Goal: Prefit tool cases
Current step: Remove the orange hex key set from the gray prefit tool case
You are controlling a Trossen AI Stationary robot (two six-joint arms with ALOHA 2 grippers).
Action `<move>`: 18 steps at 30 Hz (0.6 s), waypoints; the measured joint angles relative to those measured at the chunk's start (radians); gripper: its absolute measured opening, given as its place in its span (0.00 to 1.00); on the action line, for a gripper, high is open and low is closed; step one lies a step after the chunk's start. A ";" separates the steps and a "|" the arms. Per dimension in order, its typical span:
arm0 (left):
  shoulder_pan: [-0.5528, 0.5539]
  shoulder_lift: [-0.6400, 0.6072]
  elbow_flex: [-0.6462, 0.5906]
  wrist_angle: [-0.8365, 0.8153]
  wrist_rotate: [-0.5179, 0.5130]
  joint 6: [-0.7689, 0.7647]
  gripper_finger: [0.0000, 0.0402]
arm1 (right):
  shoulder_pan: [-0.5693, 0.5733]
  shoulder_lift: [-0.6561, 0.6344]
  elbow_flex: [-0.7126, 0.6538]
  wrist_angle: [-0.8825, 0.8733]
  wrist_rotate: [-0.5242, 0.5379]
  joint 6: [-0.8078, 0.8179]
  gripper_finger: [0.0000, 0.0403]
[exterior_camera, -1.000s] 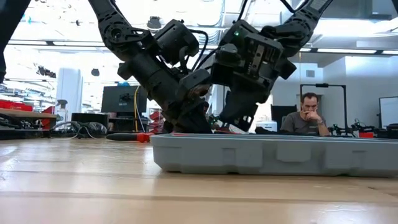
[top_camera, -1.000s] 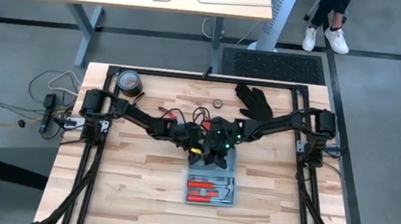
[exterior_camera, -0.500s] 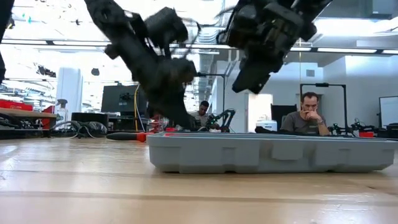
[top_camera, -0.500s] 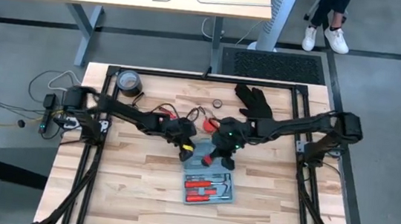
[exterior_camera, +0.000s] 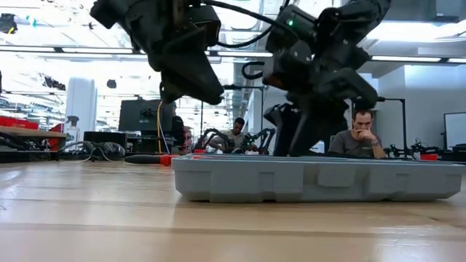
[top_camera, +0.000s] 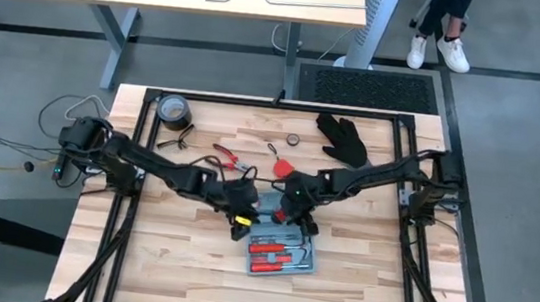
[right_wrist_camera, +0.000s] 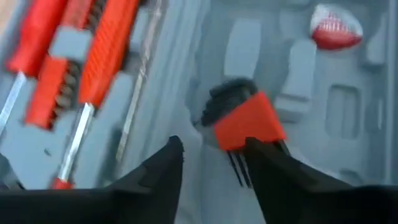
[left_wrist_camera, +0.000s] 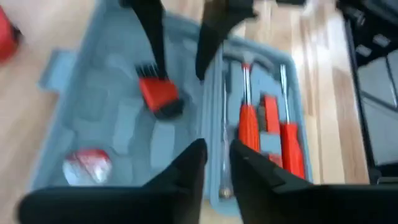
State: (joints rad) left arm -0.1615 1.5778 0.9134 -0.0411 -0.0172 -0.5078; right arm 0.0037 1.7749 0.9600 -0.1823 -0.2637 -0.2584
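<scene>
The open tool case lies flat near the middle of the worktop, a little toward the front edge. In the high view, red-handled tools fill the half nearer the front, and the half toward the back is partly under the two arms.

The left hand hangs just off the middle of the case's left edge. In the left wrist view its fingers are nearly closed, with only a thin gap between them and nothing in it.

The right hand is over the back half of the case. In the right wrist view its fingers are spread apart and empty, just above a red set of hex keys lying in the grey tray. A small red-and-white round piece sits in a recess farther along.

A black glove lies near the back right corner, a tape roll at the back left corner, and red-handled pliers between them.
</scene>
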 joint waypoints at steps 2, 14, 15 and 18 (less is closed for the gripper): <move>-0.026 0.013 0.000 0.006 -0.040 -0.048 0.27 | -0.016 -0.001 0.000 -0.001 0.004 -0.021 0.50; -0.110 0.014 -0.002 -0.004 -0.186 -0.179 0.37 | -0.058 -0.016 0.019 0.003 0.006 -0.091 0.55; -0.112 0.014 -0.002 -0.008 -0.193 -0.184 0.37 | -0.058 -0.016 0.019 0.006 0.006 -0.091 0.55; -0.118 0.014 -0.002 -0.007 -0.202 -0.189 0.37 | -0.058 -0.016 0.019 0.002 0.006 -0.077 0.55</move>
State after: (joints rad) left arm -0.2794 1.5917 0.9112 -0.0479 -0.2193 -0.6971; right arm -0.0540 1.7592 0.9791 -0.1802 -0.2581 -0.3355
